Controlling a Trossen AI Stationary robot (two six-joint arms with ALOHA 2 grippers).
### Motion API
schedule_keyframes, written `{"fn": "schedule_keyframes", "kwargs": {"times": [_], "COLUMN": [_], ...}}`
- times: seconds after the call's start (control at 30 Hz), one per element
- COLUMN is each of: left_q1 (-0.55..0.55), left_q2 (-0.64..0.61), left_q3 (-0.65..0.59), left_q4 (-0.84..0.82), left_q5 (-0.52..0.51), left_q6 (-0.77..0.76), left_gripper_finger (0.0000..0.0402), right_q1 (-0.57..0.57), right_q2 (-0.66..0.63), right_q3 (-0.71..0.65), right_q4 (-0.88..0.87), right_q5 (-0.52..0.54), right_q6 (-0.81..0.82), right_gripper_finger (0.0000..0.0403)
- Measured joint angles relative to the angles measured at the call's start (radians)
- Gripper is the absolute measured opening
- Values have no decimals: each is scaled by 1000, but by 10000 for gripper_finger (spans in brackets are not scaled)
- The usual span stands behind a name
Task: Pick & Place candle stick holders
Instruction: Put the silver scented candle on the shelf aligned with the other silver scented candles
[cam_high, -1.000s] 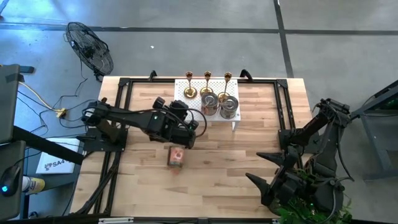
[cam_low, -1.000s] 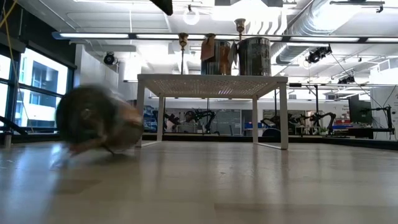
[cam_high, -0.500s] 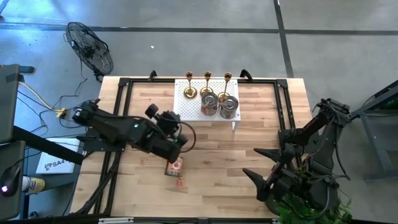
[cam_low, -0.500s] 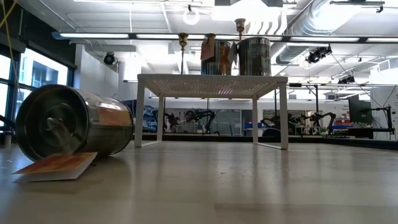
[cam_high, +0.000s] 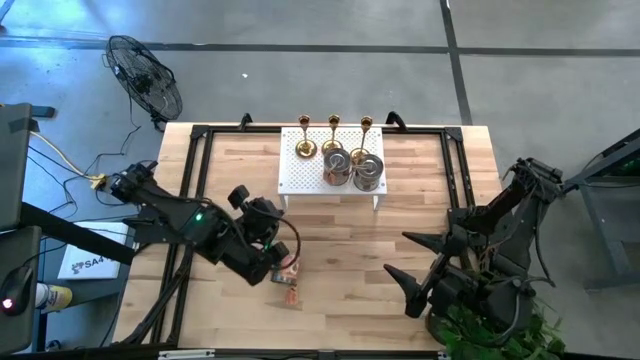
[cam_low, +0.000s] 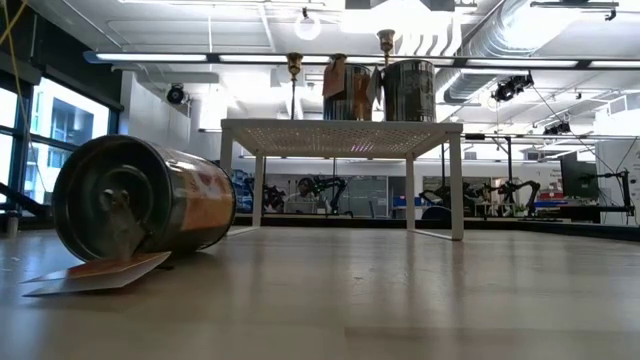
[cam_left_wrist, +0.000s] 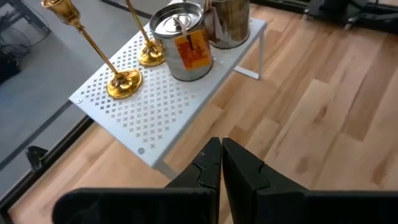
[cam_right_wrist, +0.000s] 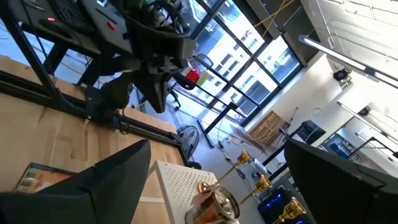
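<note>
A squat silvery holder lies on its side on the table (cam_high: 288, 268) (cam_low: 140, 208), with an orange card (cam_low: 100, 272) under its near end. Three gold holders (cam_high: 333, 133) (cam_left_wrist: 124, 81) and two silvery ones (cam_high: 352, 168) (cam_left_wrist: 183, 40) stand on the white perforated rack (cam_high: 300, 175). My left gripper (cam_high: 270, 232) (cam_left_wrist: 221, 158) is shut and empty above the table, left of the rack and close to the fallen holder. My right gripper (cam_high: 405, 258) is open and empty at the near right.
The black frame rails (cam_high: 195, 180) run along the table's sides. A floor fan (cam_high: 145, 75) stands beyond the far left corner, and green leaves (cam_high: 490, 330) show at the near right. Bare wood (cam_high: 350, 270) lies between the fallen holder and my right gripper.
My left arm has drawn back from beside the rack toward the table's left and near edge. The silvery holder, lying on its side, has rolled toward the near edge and come to rest. My right gripper has shifted slightly toward the left.
</note>
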Motion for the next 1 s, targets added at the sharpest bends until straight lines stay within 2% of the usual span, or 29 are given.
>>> {"fn": "schedule_keyframes", "kwargs": {"times": [0.2, 0.37, 0.53, 0.7, 0.87, 0.93, 1.0], "left_q1": [-44, -52, -52, -52, -50, -50, -50], "left_q2": [0, -1, -1, -1, -1, 4, 7], "left_q3": [0, 0, 0, 0, 0, 0, -1], "left_q4": [2, -4, 2, 1, -7, -8, -8], "left_q5": [-22, -18, -4, 25, 114, 134, 160], "left_q6": [-25, -52, -71, -142, -172, -173, -187], "left_gripper_finger": [23, 64, 148, 266, 379, 392, 382], "right_q1": [0, 0, 0, 0, 0, 0, 0], "right_q2": [0, 0, 0, 0, 0, 0, 0], "right_q3": [0, 0, 0, 0, 0, 0, 0], "right_q4": [0, 0, -5, -17, -22, -31, -54], "right_q5": [-6, -38, -103, -143, -145, -145, -148], "right_q6": [26, 60, 101, 108, 131, 135, 156], "right_gripper_finger": [364, 364, 364, 364, 364, 364, 364]}}
